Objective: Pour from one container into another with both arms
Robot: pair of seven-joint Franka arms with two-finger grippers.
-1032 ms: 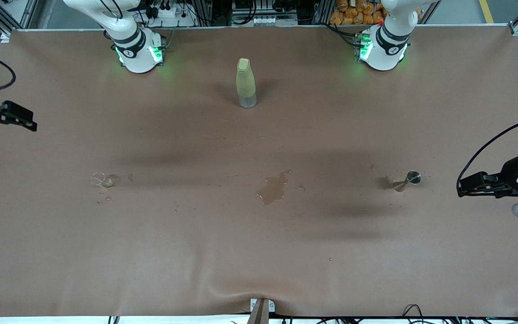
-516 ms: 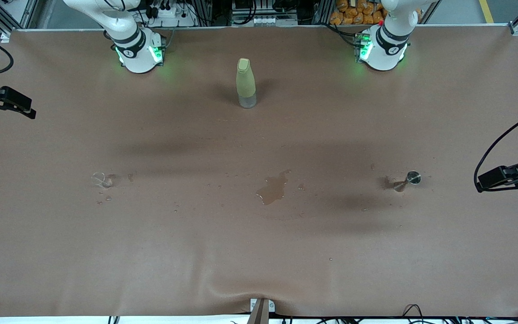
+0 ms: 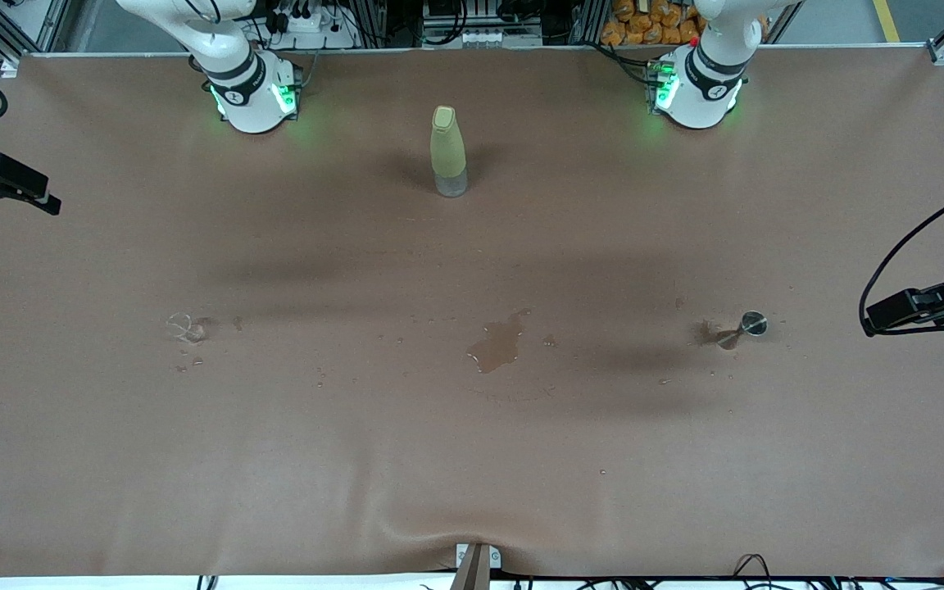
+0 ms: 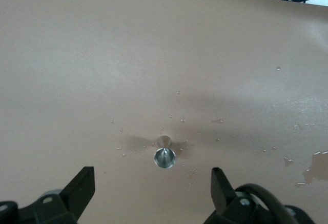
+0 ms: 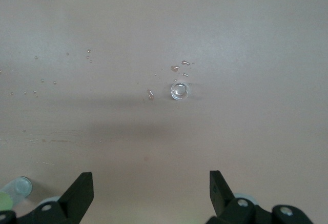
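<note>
The tabletop is brown and smooth, with a soft sheen. The small cup (image 4: 164, 157) is shiny metal (mirror-bright inside), the glass (image 5: 180, 91) clear and glossy, the bottle (image 3: 447, 152) frosted plastic. A puddle (image 3: 498, 344) gleams wet.

Metal jigger (image 3: 746, 326): small steel hourglass cup, upright, open mouth up, on worktop toward left arm's end, wet drops around it; also (image 4: 164, 155). Clear glass (image 3: 185, 328): small, transparent, upright, toward right arm's end, droplets beside it; also (image 5: 180, 91). Green bottle (image 3: 447, 151): tall, pale yellow-green, capped, upright, mid-worktop near edge where bases stand. Three well apart.

Left end effector (image 3: 878, 315): fingers spread, empty, over left arm's end edge. Right end effector (image 3: 38, 197): fingers spread, empty, over right arm's end edge.
</note>
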